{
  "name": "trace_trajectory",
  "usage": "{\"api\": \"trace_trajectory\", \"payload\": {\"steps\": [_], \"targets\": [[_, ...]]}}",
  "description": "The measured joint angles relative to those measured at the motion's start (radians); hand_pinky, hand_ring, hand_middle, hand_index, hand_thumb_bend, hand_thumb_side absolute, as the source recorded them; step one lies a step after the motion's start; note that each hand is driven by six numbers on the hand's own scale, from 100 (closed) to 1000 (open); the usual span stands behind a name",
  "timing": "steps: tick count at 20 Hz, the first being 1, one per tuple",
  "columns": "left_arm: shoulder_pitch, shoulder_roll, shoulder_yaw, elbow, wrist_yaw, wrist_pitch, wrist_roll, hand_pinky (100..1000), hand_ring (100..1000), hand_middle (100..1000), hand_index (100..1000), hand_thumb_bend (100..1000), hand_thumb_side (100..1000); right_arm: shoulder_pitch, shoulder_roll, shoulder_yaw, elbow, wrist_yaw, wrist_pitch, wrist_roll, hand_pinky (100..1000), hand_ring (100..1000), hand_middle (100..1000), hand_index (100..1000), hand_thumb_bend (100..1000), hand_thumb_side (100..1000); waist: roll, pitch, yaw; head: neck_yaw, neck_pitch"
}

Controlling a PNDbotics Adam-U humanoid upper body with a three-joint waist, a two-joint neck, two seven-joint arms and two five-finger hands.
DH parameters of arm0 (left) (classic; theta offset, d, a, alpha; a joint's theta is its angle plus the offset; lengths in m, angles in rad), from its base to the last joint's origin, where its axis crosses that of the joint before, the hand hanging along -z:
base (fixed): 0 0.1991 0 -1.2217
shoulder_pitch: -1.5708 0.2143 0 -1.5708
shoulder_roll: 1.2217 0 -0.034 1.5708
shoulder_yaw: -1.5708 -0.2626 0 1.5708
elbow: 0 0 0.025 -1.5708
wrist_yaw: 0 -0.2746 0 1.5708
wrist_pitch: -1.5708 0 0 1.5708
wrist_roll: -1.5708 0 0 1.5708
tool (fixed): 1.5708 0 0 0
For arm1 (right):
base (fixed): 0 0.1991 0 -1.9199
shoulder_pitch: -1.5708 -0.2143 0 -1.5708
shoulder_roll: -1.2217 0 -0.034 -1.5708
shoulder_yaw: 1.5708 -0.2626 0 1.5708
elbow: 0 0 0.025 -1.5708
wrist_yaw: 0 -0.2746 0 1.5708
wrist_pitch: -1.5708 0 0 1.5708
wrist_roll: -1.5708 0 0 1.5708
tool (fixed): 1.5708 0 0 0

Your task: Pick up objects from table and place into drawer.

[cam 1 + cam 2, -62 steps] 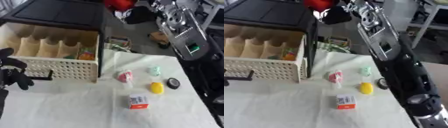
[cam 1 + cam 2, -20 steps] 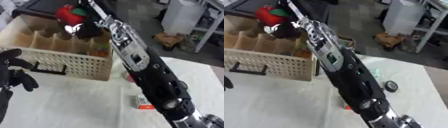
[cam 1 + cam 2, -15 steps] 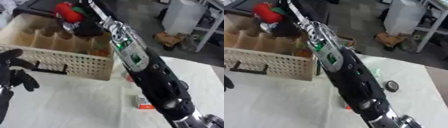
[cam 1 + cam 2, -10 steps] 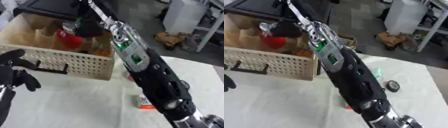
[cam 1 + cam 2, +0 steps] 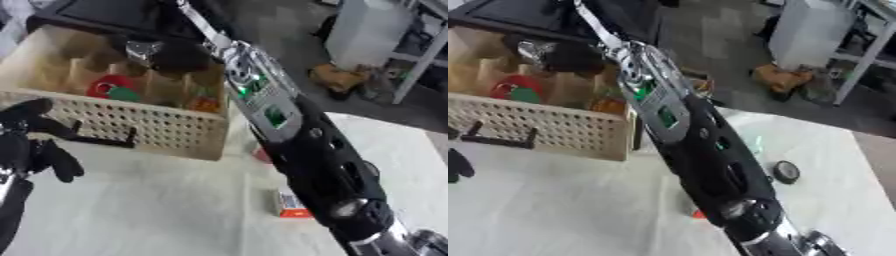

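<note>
At the near left, the left hand [image 5: 31, 145] rests by the front of the drawer [image 5: 166, 131], its dark fingers relaxed and a little spread, holding nothing, just beside the black handle [image 5: 103, 141]. On the white table [image 5: 157, 210], right of the middle, an orange and white box [image 5: 289, 205] lies partly hidden behind the right arm [image 5: 306, 150]. More to the right lies a small black round thing [image 5: 786, 171]. The arm reaches far over the drawer. The right hand [image 5: 162, 52] hangs above the far compartments; I cannot tell whether it is spread or closed. A red object with a green part [image 5: 112, 88] lies inside a compartment of the drawer, below that hand. An orange thing [image 5: 206, 104] sits in a compartment further right.
</note>
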Motion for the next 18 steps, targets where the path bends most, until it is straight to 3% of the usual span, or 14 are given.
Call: {"api": "trace_trajectory", "payload": {"steps": [7,18], "targets": [[0.003,0.0,0.001,0.0,0.0,0.001,0.004,456,381,587,830,100,552,0.021,-0.087,-0.029,-0.18,-0.127,0.059,-0.077,679,657,541,755,445,693,0.008,-0.001,-0.027,0.024,0.017],[0.022,0.001,0.013,0.0,-0.008,-0.018,0.022,455,378,588,829,100,540,0.123,-0.233,-0.098,-0.445,-0.296,0.17,-0.162,674,660,552,754,439,683,0.046,-0.014,-0.051,0.062,0.052]]}}
